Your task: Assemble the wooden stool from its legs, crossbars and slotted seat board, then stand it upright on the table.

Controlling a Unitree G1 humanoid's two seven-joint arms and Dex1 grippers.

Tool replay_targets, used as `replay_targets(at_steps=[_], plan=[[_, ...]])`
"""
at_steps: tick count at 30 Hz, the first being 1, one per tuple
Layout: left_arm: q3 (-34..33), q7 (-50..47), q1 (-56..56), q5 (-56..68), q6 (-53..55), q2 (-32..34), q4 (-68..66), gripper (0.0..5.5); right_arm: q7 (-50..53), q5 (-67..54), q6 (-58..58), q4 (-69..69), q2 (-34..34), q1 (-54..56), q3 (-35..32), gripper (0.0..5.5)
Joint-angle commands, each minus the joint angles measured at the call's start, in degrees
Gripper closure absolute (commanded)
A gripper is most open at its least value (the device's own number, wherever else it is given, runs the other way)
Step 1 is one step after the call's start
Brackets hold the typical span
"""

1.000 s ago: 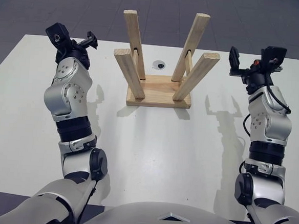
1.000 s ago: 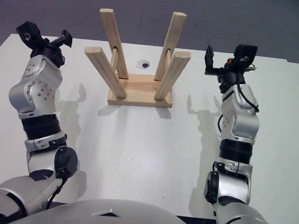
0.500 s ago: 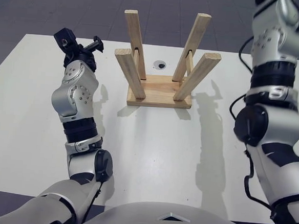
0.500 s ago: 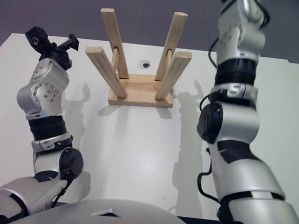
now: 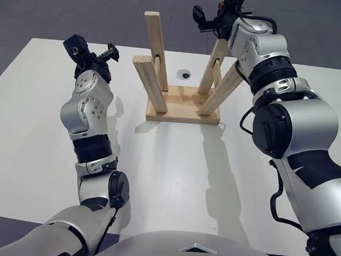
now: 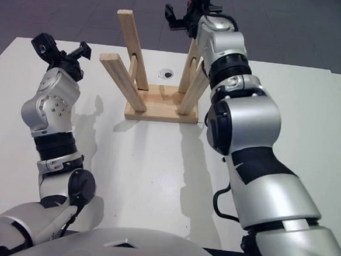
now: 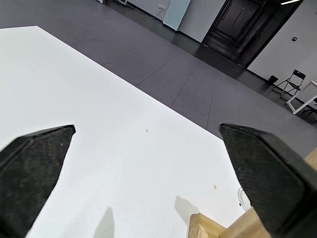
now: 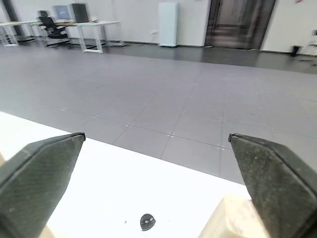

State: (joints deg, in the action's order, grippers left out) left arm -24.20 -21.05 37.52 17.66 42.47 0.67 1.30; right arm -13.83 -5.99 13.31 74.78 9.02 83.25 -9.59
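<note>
Swinging in from well off the stool's right side, the right arm now arches over the stool [image 5: 183, 108], while the left arm has edged slightly nearer its left side. The right tool [image 8: 156, 136] hangs above the top of the far right leg [image 5: 217, 61], fingers apart and holding nothing. The left tool [image 7: 147, 129] sits near the top of the near left leg [image 5: 150, 82], also spread wide and empty.

The stool rests upside down near the far middle of the table [image 5: 172, 181], with its seat board [image 5: 183, 112] flat on the surface and four legs pointing up. Assembly looks finished, so the step in hand appears to be the turn-over. That likely calls for each tool to close on a leg at opposite sides, then lift and rotate together so the board does not swing.

The wood is pale and unfinished, cut in flat square-ended slats that splay outward from a rectangular board. Short crossbars [image 5: 156, 67] tie each side's pair. The table is smooth matte white.
</note>
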Motion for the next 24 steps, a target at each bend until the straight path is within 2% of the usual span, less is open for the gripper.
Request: replay_targets(at_steps=[1,7,11,15,18,24], plan=[[0.8,0.3,0.1,0.3,0.6,-0.6,-1.1,0.1,-4.9,-1.2,0.1,-1.5,0.5,-0.2,-1.2,0.12],[1.4,0.1,-0.5,0.3,0.7,-1.5,-0.8,0.1,-9.1,-2.3,-6.5,-7.7,4.1,3.0,-2.7,0.12],[1.0,0.0,-0.6,0.2,0.5,-1.4,-0.9,0.1,-5.7,-6.5,-13.4,-11.1,6.1,6.2,-7.7,0.12],[0.6,-0.1,0.1,0.3,0.4,-1.1,-1.3,0.1,-2.3,-5.9,-12.9,-9.9,4.8,4.4,-7.0,0.12],[0.7,0.1,0.3,0.5,0.4,-1.2,-1.1,0.1,-1.2,-5.1,-11.3,-13.0,2.3,-2.9,-5.2,0.12],[2.4,1.5,-1.4,0.0,0.9,-1.4,-0.8,0.1,0.3,-6.5,6.1,-41.5,-1.1,-29.6,-0.9,0.12]])
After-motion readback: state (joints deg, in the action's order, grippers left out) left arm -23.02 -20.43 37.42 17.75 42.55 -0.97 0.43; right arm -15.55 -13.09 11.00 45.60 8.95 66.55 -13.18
